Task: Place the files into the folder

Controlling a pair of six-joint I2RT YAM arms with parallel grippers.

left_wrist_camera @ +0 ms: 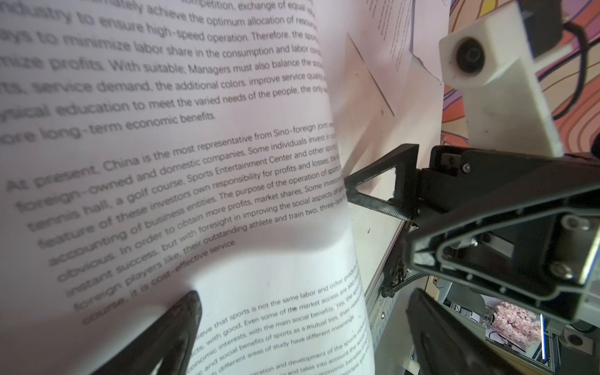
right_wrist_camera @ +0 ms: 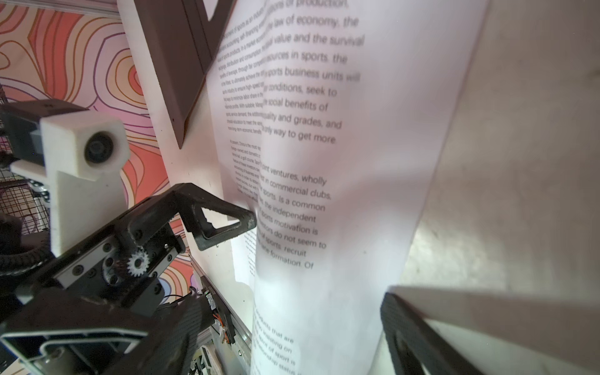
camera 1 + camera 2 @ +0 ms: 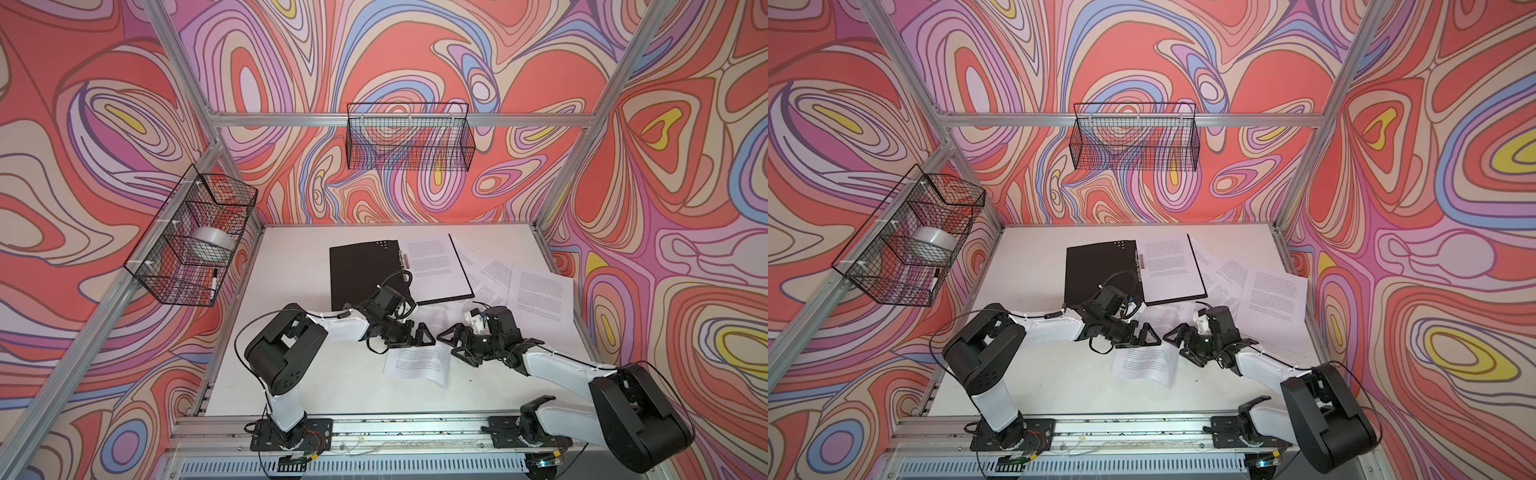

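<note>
Left end effector (image 3: 422, 338) and right end effector (image 3: 449, 345) are seen open, empty; the light, limp sheet (image 3: 417, 365) is judged best pinched at its curled edge.

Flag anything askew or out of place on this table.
The white printed paper sheet at the front of the table bows up instead of lying flat. Right of the open black-lined cardboard folder, several more printed sheets lie fanned at odd angles, overlapping each other.
</note>
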